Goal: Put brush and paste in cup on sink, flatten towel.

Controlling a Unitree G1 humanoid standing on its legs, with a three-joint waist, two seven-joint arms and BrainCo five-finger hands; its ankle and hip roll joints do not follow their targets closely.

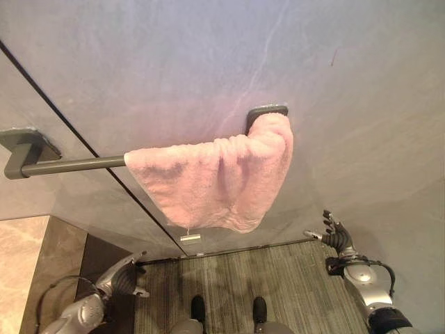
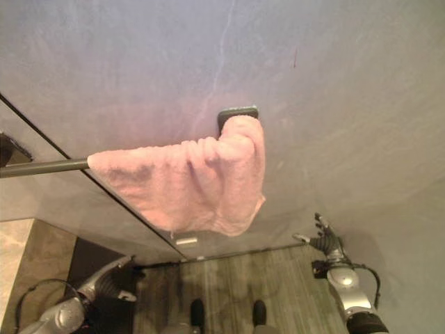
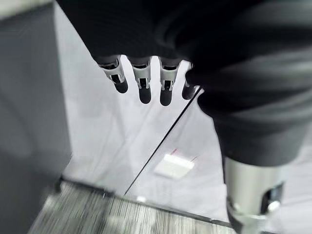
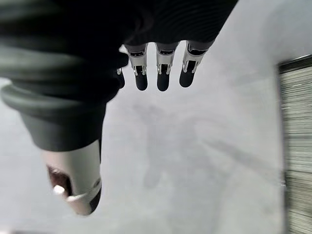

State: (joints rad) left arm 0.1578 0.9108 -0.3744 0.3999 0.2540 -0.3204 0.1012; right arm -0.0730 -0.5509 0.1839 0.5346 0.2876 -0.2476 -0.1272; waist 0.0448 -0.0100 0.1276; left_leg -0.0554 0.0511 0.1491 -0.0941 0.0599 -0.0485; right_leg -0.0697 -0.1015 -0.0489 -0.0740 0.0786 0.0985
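A grey wall (image 1: 208,56) takes up most of the head views, with a strip of striped floor (image 1: 278,278) along the bottom. A dark towel rail (image 1: 69,165) runs from a bracket at the left edge toward the centre. Over its right half hangs a pink towel (image 1: 215,177), bunched and creased toward the right bracket (image 1: 268,111), its lower edge sagging unevenly and a small white tag (image 1: 190,237) dangling beneath it.

My left hand (image 1: 128,275) sits low in the lower left of the frame, well below the towel. In its wrist view my fingers (image 3: 141,83) hang straight and relaxed, holding nothing. My right hand (image 1: 337,233) is in the lower right, raised slightly higher, near the towel's lower right corner but apart from it. Its fingers (image 4: 163,73) are likewise straight and spread, empty.

I judge the towel is not yet flattened. The risk is that a one-sided pull along the rail drags the whole bunch sideways or slides it off the bar, because the cloth is heaped at one end and only draped over.

No cup, brush, paste or sink appears, so I cannot tell what any container holds.
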